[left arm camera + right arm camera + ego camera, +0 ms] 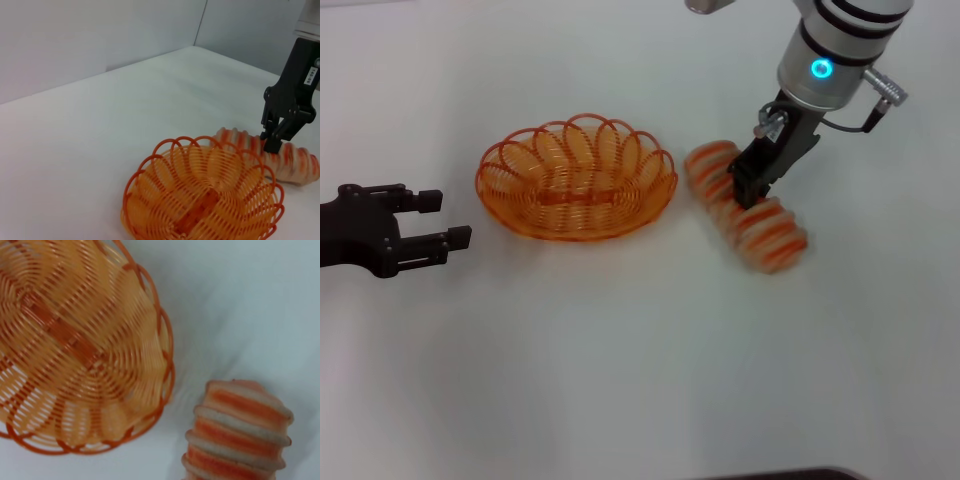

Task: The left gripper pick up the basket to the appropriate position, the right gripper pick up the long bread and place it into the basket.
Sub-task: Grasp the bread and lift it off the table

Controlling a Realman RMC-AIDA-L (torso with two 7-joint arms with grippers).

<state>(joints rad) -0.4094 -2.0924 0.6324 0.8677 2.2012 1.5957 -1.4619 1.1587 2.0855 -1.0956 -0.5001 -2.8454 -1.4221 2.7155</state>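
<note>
Straddling long bread [750, 215] beside basket [576, 180], right hand [752, 187], left hand [430, 220] spread, apart

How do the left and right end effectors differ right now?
The left end effector sits open, low over the table left of the basket, holding nothing. The right end effector points down onto the long bread, fingers straddling its middle; whether it has closed is unclear. The right wrist shows a blue light; the left shows none in view. Both are black and two-fingered.
</note>
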